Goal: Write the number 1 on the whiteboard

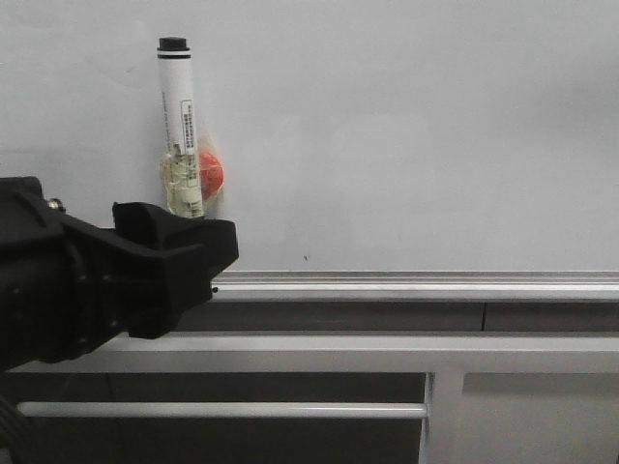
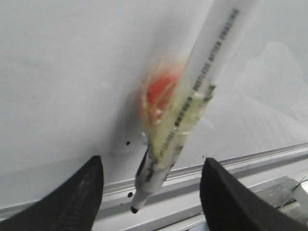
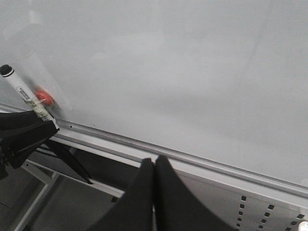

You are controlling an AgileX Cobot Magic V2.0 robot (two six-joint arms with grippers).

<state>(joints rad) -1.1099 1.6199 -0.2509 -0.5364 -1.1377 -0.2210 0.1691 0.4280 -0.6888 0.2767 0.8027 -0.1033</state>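
Plainly, the whiteboard (image 1: 406, 135) fills the upper part of the front view, with its silver aluminium rail (image 1: 416, 284) running along the lower edge. A white marker (image 1: 180, 126) with a black cap stands nearly upright against the board, its barrel wrapped in clear tape next to a red magnet (image 1: 210, 171) that sits on the board surface. No stroke of the number 1 shows on the board; only a few small dark specks lie near the rail. The left gripper (image 1: 179, 253) is just below the marker, at the height of the rail. From the left wrist view its jaws stand apart, one black finger (image 2: 79, 195) on each side of the marker's lower end (image 2: 150, 178), and neither seems to touch the barrel, though the blur makes that hard to settle. The right gripper (image 3: 154, 192) hangs well away along the rail, its two fingers pressed together with nothing between them.
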